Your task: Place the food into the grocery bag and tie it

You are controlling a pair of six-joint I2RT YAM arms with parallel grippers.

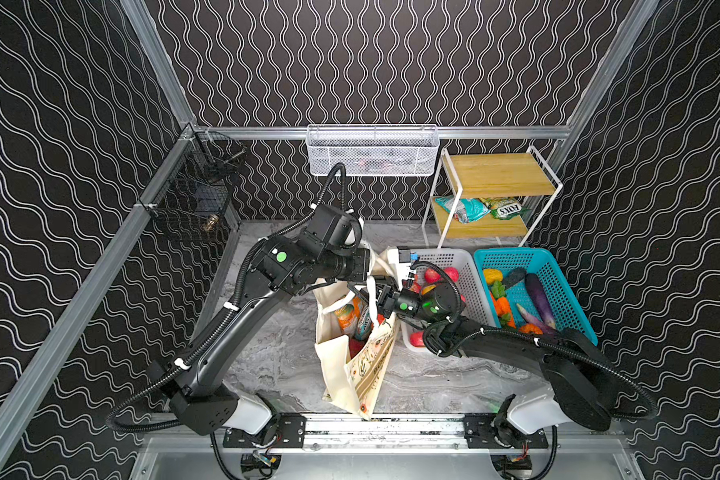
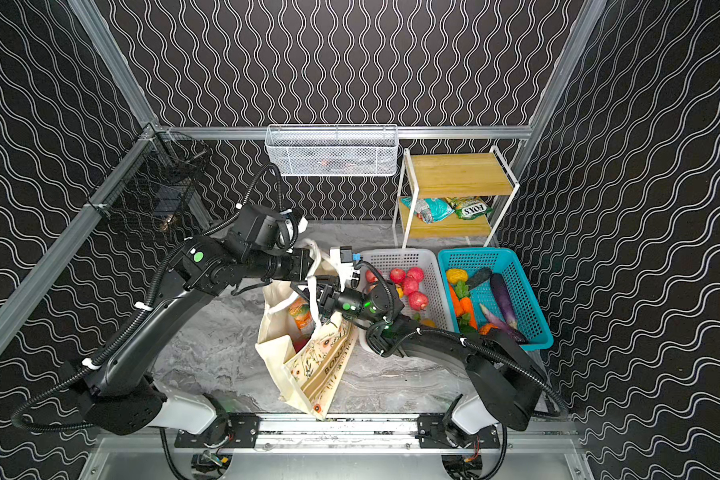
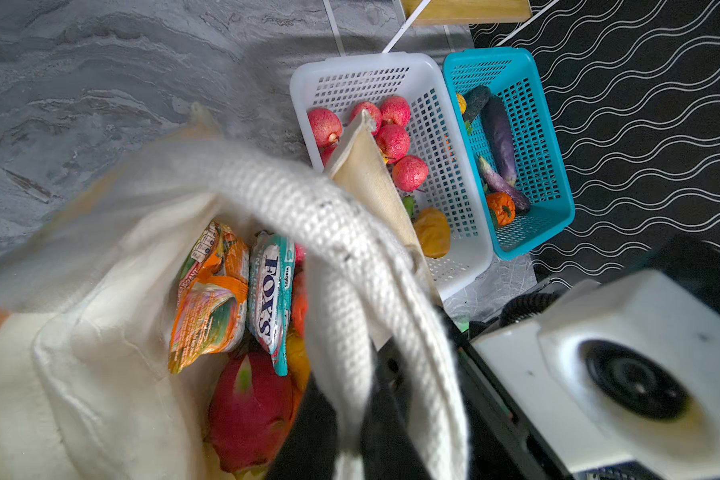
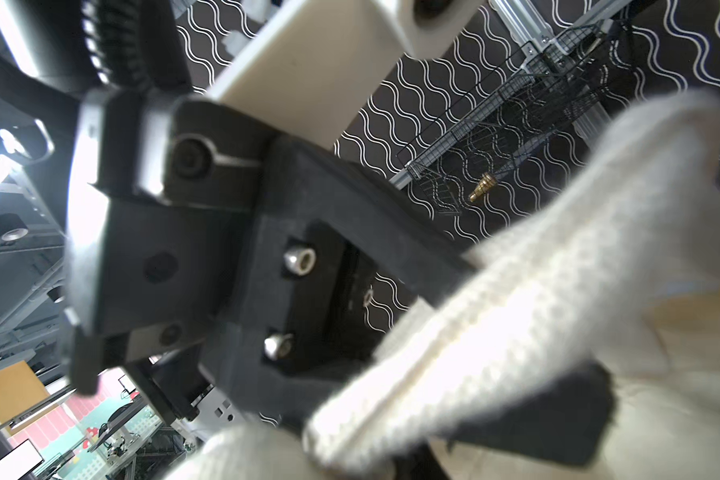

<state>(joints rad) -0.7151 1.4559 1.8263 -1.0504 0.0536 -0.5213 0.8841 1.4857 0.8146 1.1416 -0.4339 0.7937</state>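
Tight clamp on handle (image 3: 341,324) with left gripper (image 3: 344,432). Narrow pinch on other handle (image 4: 537,291) with right gripper (image 1: 367,296), just right of left, above bag mouth; straps lying across jaws. Bag (image 1: 362,365) upright mid-table, holding packets (image 3: 213,291) and dragon fruit (image 3: 250,411). Red fruit (image 3: 393,141) unpacked in white basket (image 3: 350,62).

The grocery bag (image 3: 80,332) is matt cloth with coarse woven handles (image 3: 308,208), the snack packets (image 3: 267,291) glossy, the white basket (image 3: 449,166) plastic.

Grocery bag (image 1: 352,374): cream canvas, flower print, upright on table (image 1: 267,353), mouth open, handles (image 3: 308,208) raised. Inside: orange packet (image 3: 208,299), teal FOX'S packet (image 3: 269,299) side by side; pink dragon fruit (image 3: 250,411) touching both.
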